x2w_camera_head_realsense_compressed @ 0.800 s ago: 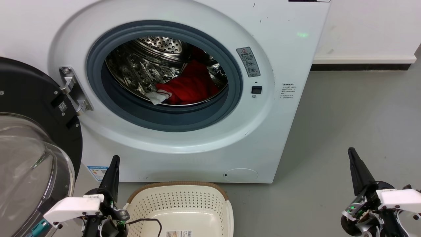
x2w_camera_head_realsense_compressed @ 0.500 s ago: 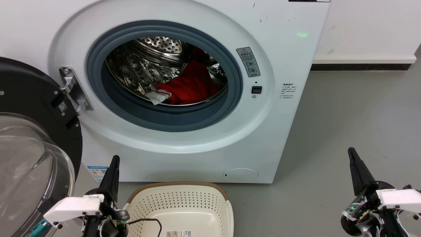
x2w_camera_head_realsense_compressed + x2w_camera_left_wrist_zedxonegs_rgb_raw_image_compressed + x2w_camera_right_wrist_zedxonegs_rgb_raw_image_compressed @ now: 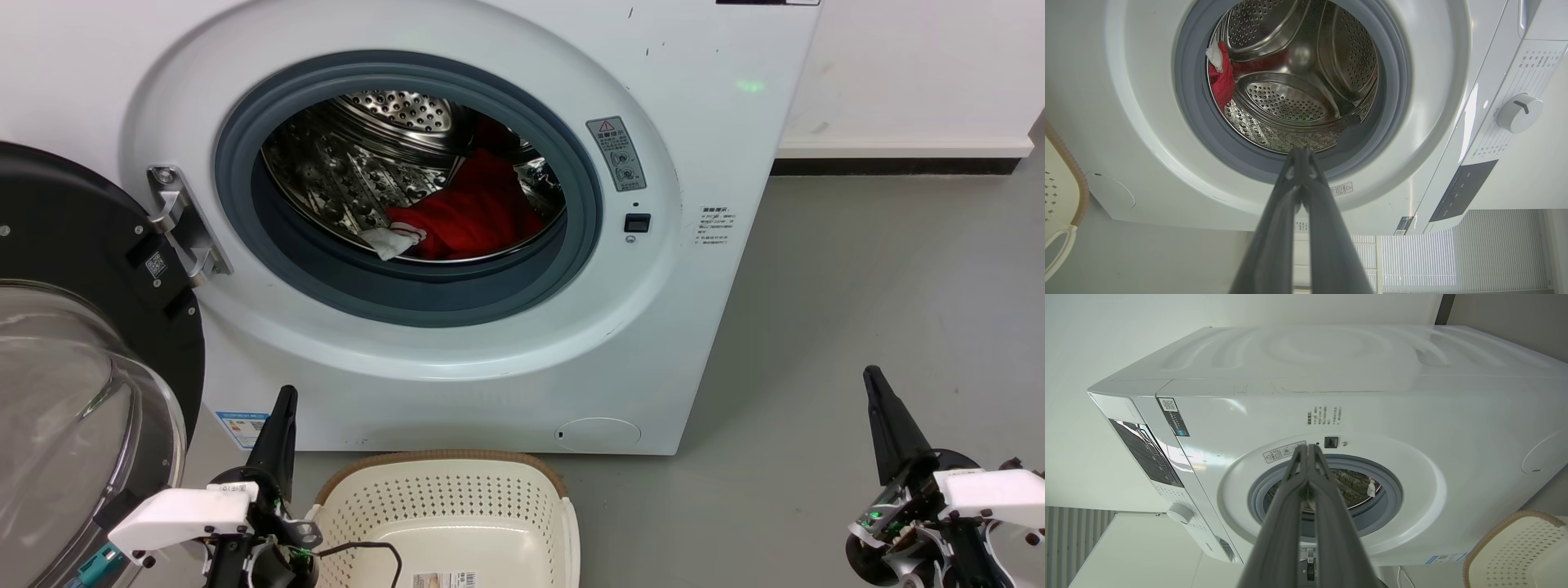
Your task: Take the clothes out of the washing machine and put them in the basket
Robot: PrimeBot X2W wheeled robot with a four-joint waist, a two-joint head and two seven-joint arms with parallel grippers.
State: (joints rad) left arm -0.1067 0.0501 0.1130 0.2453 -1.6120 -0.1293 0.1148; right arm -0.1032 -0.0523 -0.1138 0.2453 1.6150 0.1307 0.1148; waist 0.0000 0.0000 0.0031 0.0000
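Note:
The white washing machine stands in front of me with its glass door swung open to the left. Red clothes with a small white trim lie in the steel drum, low and to the right of its middle; they also show as the clothes in the left wrist view. The cream basket sits on the floor below the door ring and holds no clothes. My left gripper is shut beside the basket's left rim. My right gripper is shut over the floor, right of the machine.
Grey floor stretches right of the machine to a white wall with a dark skirting. A black cable runs from my left gripper, and a label is stuck to the basket. The open door takes up the room at my left.

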